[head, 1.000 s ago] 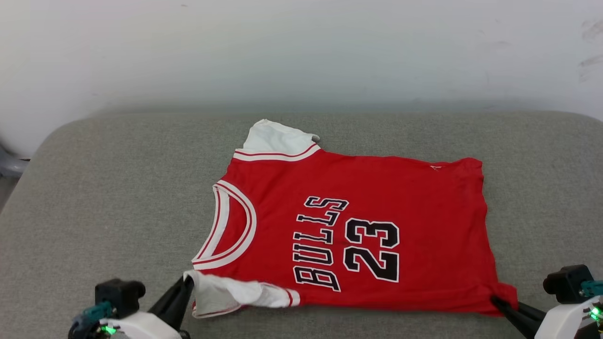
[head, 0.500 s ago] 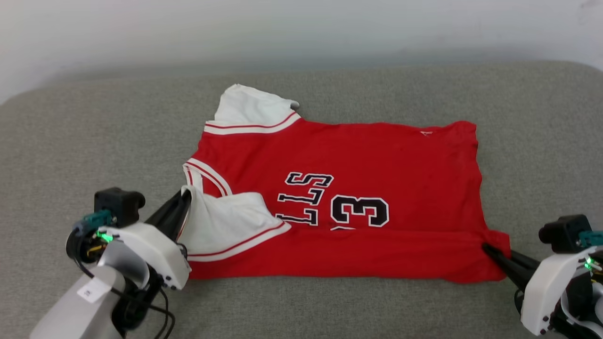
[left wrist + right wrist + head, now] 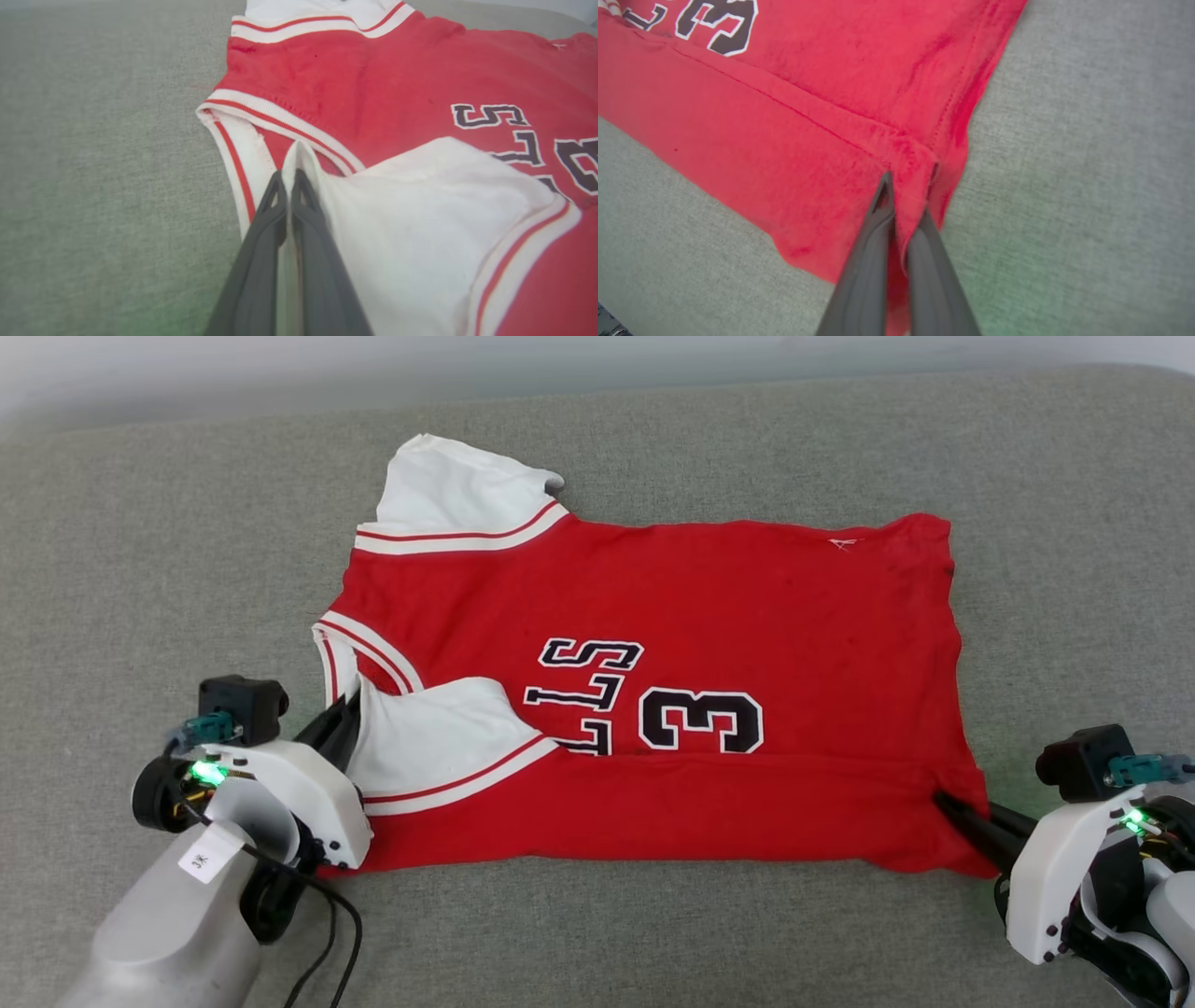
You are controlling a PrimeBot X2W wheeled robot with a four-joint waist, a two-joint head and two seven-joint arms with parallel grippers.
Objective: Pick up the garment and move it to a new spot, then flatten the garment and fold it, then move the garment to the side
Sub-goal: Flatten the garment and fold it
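The garment (image 3: pixel 747 607), a red jersey with white sleeves and black lettering, lies on the grey cushion with its collar to the left. Its near long edge is folded up over the front, hiding part of the letters and number. My left gripper (image 3: pixel 347 711) is shut on the near white sleeve (image 3: pixel 439 728), held low by the collar. In the left wrist view the left gripper (image 3: pixel 289 175) pinches the sleeve's edge. My right gripper (image 3: pixel 945 800) is shut on the garment's near hem corner. The right wrist view shows the right gripper (image 3: pixel 908 186) clamping bunched red cloth (image 3: pixel 831 56).
A grey fabric cushion (image 3: pixel 140 523) spreads wide on every side of the garment. A pale wall (image 3: pixel 280 364) runs along its far edge. A black cable (image 3: pixel 336 933) loops beside my left forearm.
Both grippers have carried the near edge away from me over the front, so the fold now covers part of the lettering. The head camera has tilted down.
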